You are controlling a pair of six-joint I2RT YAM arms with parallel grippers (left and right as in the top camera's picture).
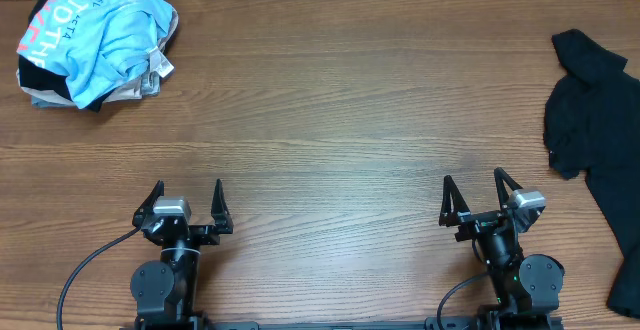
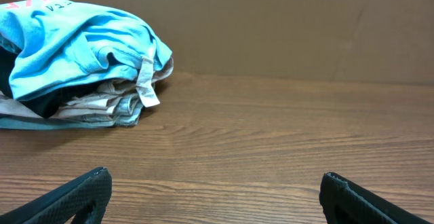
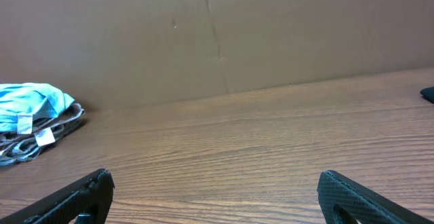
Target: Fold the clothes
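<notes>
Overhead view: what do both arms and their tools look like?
Left arm and right arm: black, round joint housings, silver-grey wrist block, black cable trailing from the base. Left tool and right tool: two slim, pointed black fingers each.

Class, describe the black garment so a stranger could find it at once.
Start at the brown wooden table and go to its right edge. There lies a crumpled black fabric shirt, partly out of frame. It is all dark, unlike the light-blue T-shirt heaped far left.
</notes>
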